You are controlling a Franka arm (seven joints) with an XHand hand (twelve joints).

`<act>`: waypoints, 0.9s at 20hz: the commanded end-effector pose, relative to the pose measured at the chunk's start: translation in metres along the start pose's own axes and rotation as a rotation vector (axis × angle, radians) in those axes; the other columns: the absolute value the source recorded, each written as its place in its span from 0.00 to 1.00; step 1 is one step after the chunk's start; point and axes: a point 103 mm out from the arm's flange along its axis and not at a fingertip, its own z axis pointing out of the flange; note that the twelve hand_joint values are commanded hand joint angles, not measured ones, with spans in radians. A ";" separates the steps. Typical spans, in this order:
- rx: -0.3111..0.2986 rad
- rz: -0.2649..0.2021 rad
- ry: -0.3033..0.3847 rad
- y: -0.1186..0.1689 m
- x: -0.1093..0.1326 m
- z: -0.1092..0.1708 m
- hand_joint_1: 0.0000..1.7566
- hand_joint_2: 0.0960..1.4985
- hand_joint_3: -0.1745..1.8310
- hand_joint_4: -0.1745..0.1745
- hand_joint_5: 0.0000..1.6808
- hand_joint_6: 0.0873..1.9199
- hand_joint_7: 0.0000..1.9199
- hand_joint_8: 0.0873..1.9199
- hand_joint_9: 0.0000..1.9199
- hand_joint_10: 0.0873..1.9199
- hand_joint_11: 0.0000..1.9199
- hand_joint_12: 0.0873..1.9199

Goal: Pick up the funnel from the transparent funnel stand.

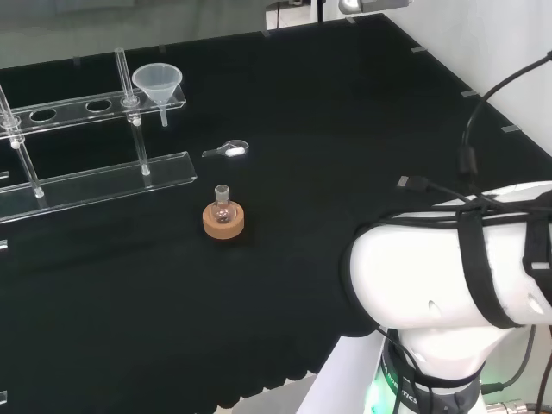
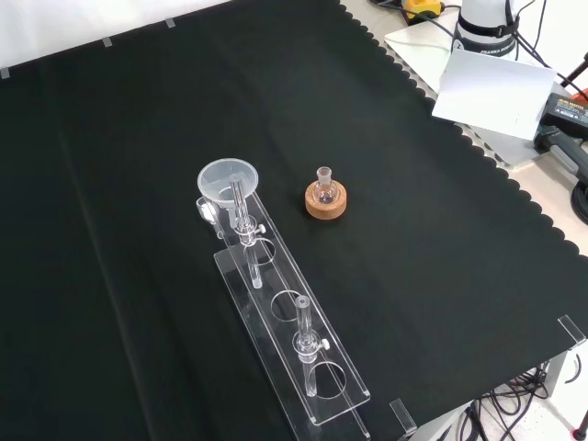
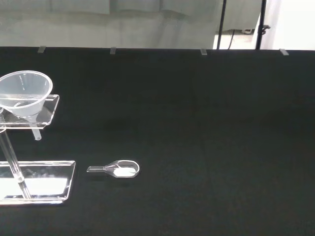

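1. We find the funnel (image 1: 158, 84) seated upright in the end hole of the transparent funnel stand (image 1: 95, 177), at the far left of the table (image 1: 345, 155) in the head view.
2. In the front view, the funnel (image 2: 228, 181) sits at the stand's far end, its stem passing down through the upper shelf.
3. A small clear scoop (image 1: 227, 150) holding white powder lies on the cloth just right of the stand.
4. A small round flask (image 1: 223, 207) stands upright on a cork ring (image 1: 223, 222), nearer than the scoop.
5. We cannot tell the state of the fingers.
6. We read no label or writing on the ware.
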 end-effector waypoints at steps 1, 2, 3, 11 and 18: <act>0.019 -0.012 0.020 0.020 -0.005 0.009 0.00 0.77 0.30 0.60 0.10 0.00 0.00 0.08 0.03 0.28 0.01 0.70; 0.023 -0.015 0.019 0.023 -0.003 0.012 0.00 0.77 0.30 0.60 0.10 0.00 0.00 0.08 0.03 0.28 0.01 0.70; 0.029 -0.020 0.017 0.027 0.000 0.014 0.00 0.77 0.30 0.60 0.10 0.00 0.00 0.08 0.03 0.28 0.01 0.70; 0.061 -0.044 0.001 0.061 0.025 0.024 0.00 0.77 0.29 0.59 0.10 0.00 0.00 0.08 0.03 0.28 0.01 0.70; 0.123 -0.102 -0.030 0.111 0.049 0.038 0.00 0.76 0.28 0.58 0.11 0.00 0.00 0.09 0.03 0.28 0.00 0.70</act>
